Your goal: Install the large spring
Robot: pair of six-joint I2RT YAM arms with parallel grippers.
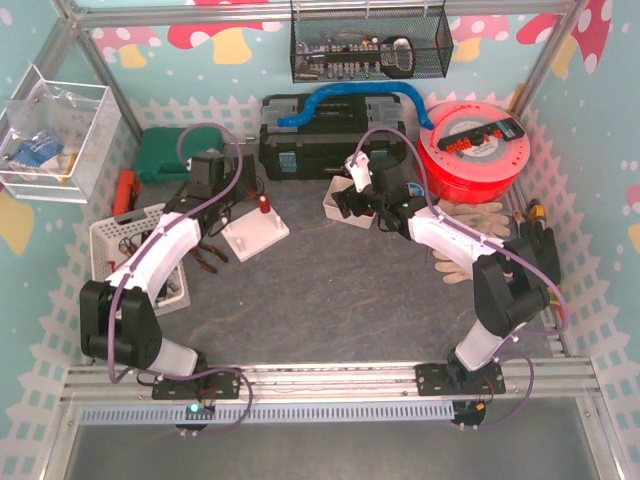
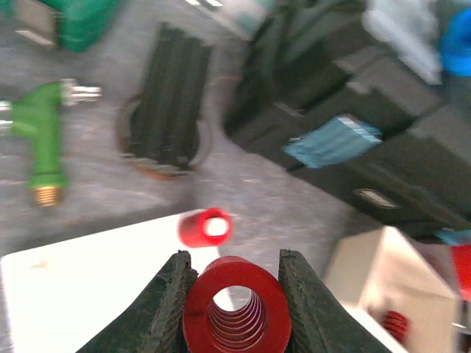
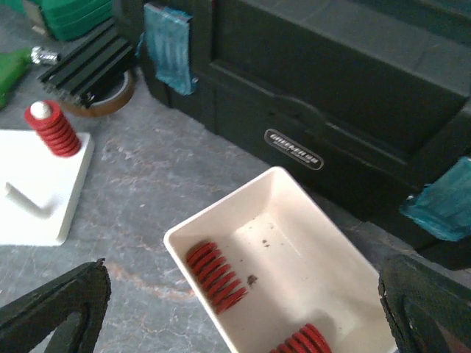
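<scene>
My left gripper (image 2: pixel 235 257) is shut on the large spring (image 2: pixel 235 309), a fat red coil seen end-on between the two dark fingers. Just ahead of it, a narrower red spring (image 2: pixel 204 227) sits on a peg of the white base plate (image 2: pixel 88 287). The right wrist view shows that spring (image 3: pixel 53 129) upright on the plate (image 3: pixel 37 213). My right gripper (image 3: pixel 243 272) hangs open and holds nothing, above a white tray (image 3: pixel 294 213) with two red springs (image 3: pixel 215 277) lying in it. In the top view the left gripper (image 1: pixel 222 205) is beside the plate (image 1: pixel 255 232) and the right gripper (image 1: pixel 358 200) is over the tray.
A black toolbox (image 1: pixel 335 135) stands behind the plate and tray. A green case (image 1: pixel 165 155) and white basket (image 1: pixel 125 245) are at the left, a red cable reel (image 1: pixel 470 150) and gloves (image 1: pixel 465 215) at the right. A green nozzle (image 2: pixel 40 136) and black extrusion (image 2: pixel 169 99) lie beyond the plate.
</scene>
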